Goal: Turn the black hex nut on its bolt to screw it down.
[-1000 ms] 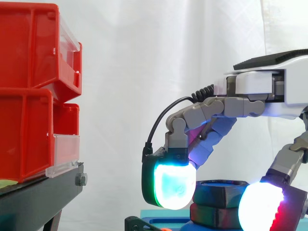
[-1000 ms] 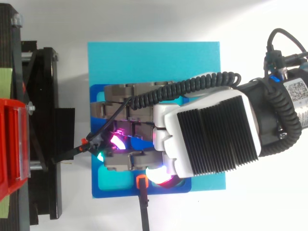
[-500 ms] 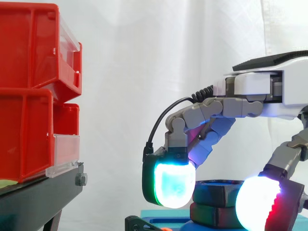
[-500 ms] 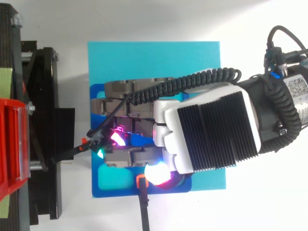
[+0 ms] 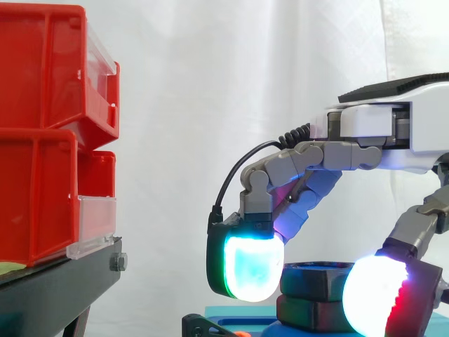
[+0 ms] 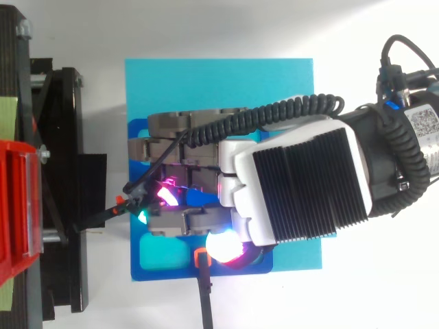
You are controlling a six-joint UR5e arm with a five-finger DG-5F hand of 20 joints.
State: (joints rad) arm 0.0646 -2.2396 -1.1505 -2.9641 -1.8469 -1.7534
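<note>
The black hex nut [image 5: 317, 276] sits on its bolt above a second black hex piece [image 5: 309, 313], low in the side view. My hand [image 5: 382, 133] reaches in from the right and arches over the nut. Its fingers curl down around it: a green-cyan glowing pad [image 5: 249, 270] hangs at the nut's left front, and the thumb's white-red pad [image 5: 382, 298] lies against its right front. From above, the hand [image 6: 295, 188] covers the nut, with a magenta glow under the fingers [image 6: 185, 137].
A dark blue fixture plate [image 6: 154, 271] lies on a cyan board [image 6: 219, 86]. Red bins [image 5: 49, 133] on a black stand [image 5: 56, 288] rise at the left. A black lead with an orange tip [image 6: 202, 259] enters from the bottom edge.
The thumb's white-red pad has swung left toward the nut, and in the top view the hand has turned slightly. The fingers over the nut have barely shifted.
</note>
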